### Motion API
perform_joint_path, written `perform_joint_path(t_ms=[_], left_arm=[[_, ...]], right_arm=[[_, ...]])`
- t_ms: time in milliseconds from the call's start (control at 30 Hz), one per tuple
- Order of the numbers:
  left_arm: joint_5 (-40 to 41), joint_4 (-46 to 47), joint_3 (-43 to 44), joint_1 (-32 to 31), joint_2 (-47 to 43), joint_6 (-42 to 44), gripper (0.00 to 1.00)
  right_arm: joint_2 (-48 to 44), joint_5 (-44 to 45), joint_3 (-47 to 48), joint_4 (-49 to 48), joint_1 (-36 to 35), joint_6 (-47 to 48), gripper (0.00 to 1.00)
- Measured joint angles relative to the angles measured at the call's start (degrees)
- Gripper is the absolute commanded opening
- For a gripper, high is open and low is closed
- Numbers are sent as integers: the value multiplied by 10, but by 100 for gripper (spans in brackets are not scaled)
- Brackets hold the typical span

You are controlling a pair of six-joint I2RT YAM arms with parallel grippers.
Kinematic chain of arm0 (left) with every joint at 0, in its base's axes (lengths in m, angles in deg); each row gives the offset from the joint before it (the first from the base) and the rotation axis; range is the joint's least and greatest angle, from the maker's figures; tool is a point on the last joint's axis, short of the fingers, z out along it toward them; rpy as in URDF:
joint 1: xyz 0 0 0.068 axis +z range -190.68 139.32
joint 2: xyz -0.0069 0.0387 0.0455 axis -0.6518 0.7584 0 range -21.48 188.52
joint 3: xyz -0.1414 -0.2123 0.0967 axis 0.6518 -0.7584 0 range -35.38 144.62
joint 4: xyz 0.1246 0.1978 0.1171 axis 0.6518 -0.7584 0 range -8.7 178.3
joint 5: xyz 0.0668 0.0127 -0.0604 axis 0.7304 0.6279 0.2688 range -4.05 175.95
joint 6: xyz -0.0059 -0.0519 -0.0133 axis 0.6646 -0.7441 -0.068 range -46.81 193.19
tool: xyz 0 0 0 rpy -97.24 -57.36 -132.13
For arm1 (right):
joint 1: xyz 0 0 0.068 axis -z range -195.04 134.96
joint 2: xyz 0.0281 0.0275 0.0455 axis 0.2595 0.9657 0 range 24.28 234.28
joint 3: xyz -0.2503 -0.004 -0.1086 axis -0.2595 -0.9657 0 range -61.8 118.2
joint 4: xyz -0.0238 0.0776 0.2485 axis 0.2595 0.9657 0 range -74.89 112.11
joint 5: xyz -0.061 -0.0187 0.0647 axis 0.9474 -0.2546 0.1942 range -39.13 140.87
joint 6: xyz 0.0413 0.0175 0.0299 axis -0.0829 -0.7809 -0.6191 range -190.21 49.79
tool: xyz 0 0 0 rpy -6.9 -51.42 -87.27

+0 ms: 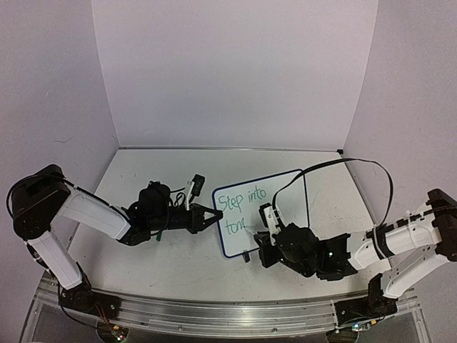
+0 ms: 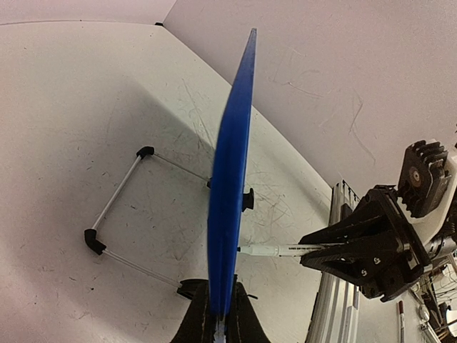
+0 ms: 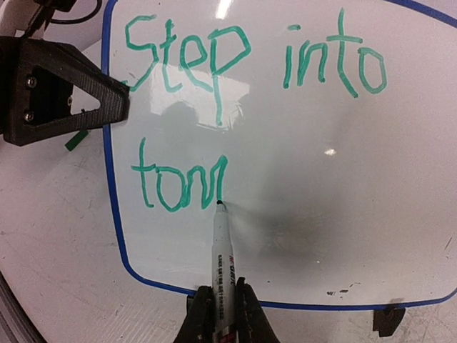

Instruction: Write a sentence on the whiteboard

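Note:
The whiteboard (image 1: 285, 207) stands tilted at mid-table, white with a blue rim. My left gripper (image 1: 213, 216) is shut on its left edge; the left wrist view shows the board edge-on (image 2: 232, 179) between the gripper (image 2: 220, 318) fingers. On the board (image 3: 321, 229) the green sentence (image 3: 250, 61) reads "Step into" above "tom". My right gripper (image 3: 221, 311) is shut on a white marker (image 3: 222, 257) whose tip touches the board at the foot of the "m". That marker (image 2: 275, 251) also meets the board's face in the left wrist view. From above, the right gripper (image 1: 258, 239) is at the board's lower edge.
A thin wire stand (image 2: 118, 189) with black corner pieces props the board from behind. A black foot (image 3: 388, 319) sits under its lower right corner. An aluminium rail (image 1: 214, 314) runs along the near table edge. A black cable (image 1: 357, 166) arcs over the right arm.

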Motion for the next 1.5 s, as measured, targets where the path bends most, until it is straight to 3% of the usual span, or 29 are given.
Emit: perform_joint_path(t_ms=[467,1500], left_arm=[[-1,0,0,0,0,0,0],[-1,0,0,0,0,0,0]], right_arm=[[-60,3,-10,9,1,9,0],[-18,1,-10,-27,17,27,0]])
